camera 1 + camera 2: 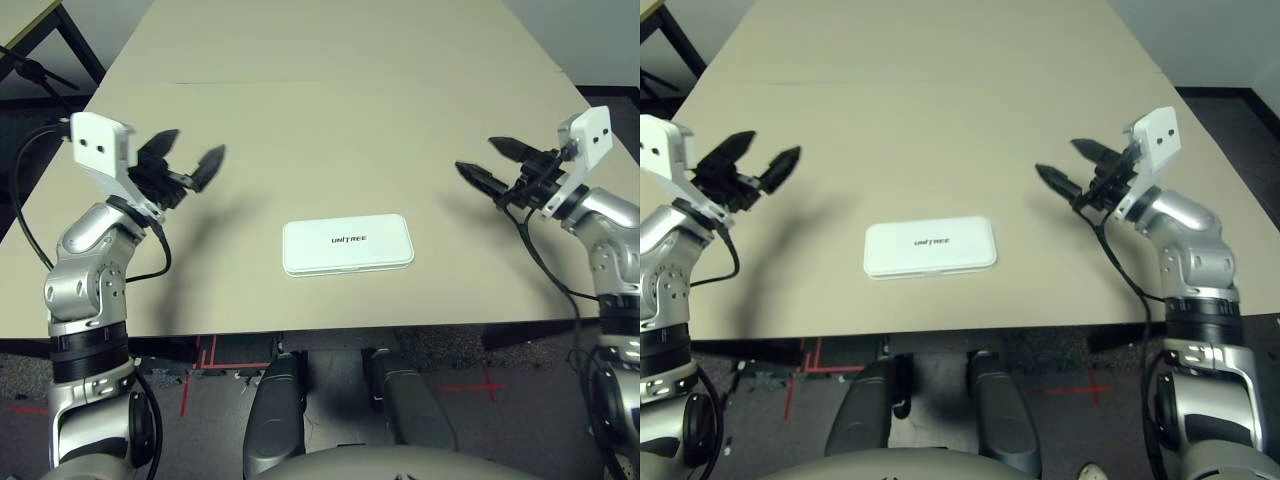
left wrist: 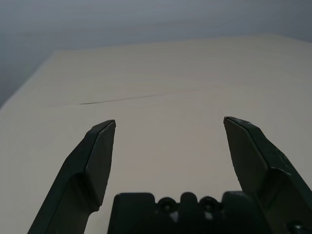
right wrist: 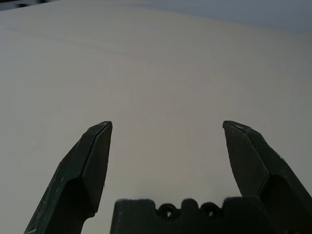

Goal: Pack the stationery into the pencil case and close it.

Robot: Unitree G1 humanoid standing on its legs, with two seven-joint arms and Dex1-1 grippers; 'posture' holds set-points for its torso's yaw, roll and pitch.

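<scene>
Left eye view: pencil case (image 1: 348,245) lid down, near-centre; left gripper (image 1: 189,162) and right gripper (image 1: 493,165) spread, empty. Risk: lid unlatched, springing open.

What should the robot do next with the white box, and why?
Probably nothing more than resting its arms. The case lies shut and flat on the table, lid down with the logo on top, and no pens lie loose around it. The left gripper and right gripper are both open, holding nothing, raised off to either side of the case. The packing looks done.
</scene>
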